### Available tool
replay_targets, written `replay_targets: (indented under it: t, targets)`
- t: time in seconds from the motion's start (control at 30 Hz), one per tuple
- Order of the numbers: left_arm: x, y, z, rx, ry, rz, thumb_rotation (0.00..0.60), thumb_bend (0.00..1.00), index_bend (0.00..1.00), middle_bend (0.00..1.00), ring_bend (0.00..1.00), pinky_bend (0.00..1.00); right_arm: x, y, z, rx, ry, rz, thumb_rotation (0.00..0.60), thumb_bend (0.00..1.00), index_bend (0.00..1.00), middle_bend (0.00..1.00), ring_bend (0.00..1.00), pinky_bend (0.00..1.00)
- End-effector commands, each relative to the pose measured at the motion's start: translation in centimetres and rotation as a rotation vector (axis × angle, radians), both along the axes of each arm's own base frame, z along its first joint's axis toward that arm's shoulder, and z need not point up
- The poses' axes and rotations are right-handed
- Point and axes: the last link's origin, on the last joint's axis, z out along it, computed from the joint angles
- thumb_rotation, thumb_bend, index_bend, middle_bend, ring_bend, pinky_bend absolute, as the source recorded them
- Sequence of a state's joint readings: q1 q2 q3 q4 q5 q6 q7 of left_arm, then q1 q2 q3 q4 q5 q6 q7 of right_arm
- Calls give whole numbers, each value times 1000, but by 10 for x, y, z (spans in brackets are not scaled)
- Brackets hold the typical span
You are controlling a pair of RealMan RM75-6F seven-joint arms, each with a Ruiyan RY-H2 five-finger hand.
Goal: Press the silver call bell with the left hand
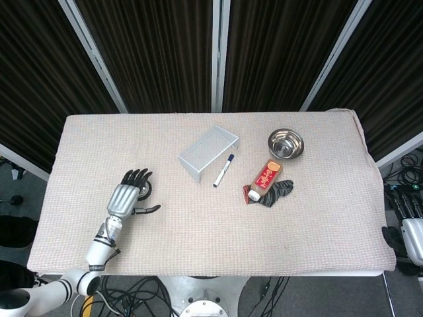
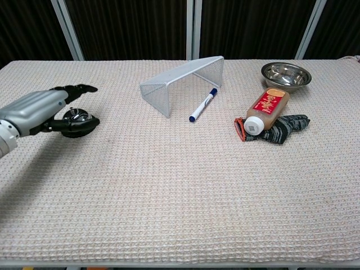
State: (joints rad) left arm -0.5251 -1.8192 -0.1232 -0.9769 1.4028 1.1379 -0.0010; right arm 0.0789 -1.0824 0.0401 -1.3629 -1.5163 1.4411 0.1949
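Reaching flat and spread, the dark fingers (image 2: 79, 89) of the left hand (image 2: 42, 107) hover just above the one silver call bell (image 2: 76, 121), apart from each other and holding nothing; the thumb lies low beside the bell's black base. In the head view the same left hand (image 1: 125, 198) covers most of the silver call bell (image 1: 143, 193), which sits near the tabletop's (image 2: 180, 197) left edge, toward the front. The silver forearm runs back to the front-left corner. The right hand is out of sight in the chest view and partly visible at the right edge of the head view.

Toward the back edge stands one white wire-mesh rack (image 2: 183, 81), with one blue-capped marker (image 2: 203, 105) lying just in front of it. Nearer the right edge are one steel bowl (image 2: 285, 73), one brown bottle (image 2: 265, 111) lying on its side, and one dark glove (image 2: 284, 128) touching the bottle.
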Motion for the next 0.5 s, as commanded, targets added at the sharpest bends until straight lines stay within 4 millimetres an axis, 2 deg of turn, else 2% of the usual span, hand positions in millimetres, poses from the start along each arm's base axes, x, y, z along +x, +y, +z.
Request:
replay_targets:
  t: [0.03,0.13,0.37,0.5]
  targets:
    - [1,-1,21,65,13,-15,68,0,0,0,0,0,1,0,0,0,-3,6,600,321,0,0,0,0]
    - [-15,-18,38,80,74,32,65,0,0,0,0,0,3,0,0,-2,-9,16,600,322,0,0,0,0]
    - [-57,-100,113,216,147,160,67,0,0,0,0,0,3,-2,-3,0,-26,27,600,322,0,0,0,0]
    - [-78,-141,144,247,205,185,67,0,0,0,0,0,2,-2,-6,8,-28,24,600,323,0,0,0,0]
